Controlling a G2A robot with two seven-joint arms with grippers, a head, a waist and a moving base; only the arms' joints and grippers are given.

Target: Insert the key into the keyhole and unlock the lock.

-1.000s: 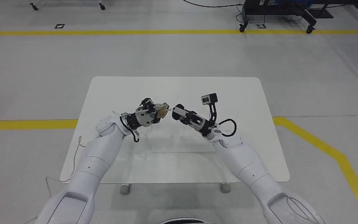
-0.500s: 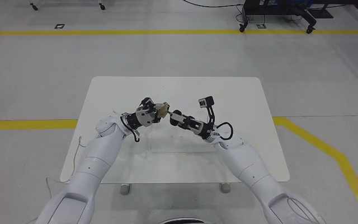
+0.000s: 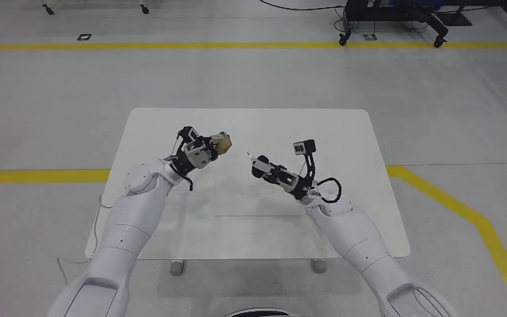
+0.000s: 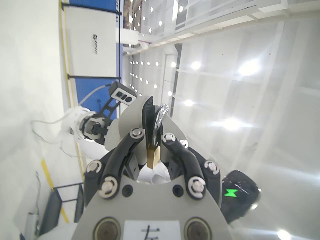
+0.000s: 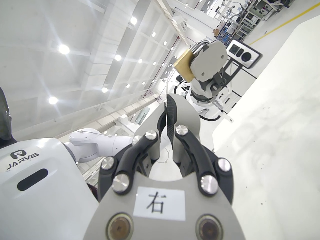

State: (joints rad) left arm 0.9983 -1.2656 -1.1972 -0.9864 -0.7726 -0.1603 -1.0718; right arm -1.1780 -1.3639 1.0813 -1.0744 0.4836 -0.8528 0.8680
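Top view: left tool [image 3: 215,145] clenched on the brass lock [image 3: 225,143], held over the left half of the white tabletop [image 3: 341,135]. Right tool [image 3: 255,163] sits near it over the middle, with a gap between them. The thin sliver at its tip is probably the key [image 3: 249,155].

Left wrist view: lock shackle pinched between both fingers, a silver part showing near the tips.

Right wrist view: right tool's fingers pressed together, key hard to make out. Lock farther off, apart from the tool.
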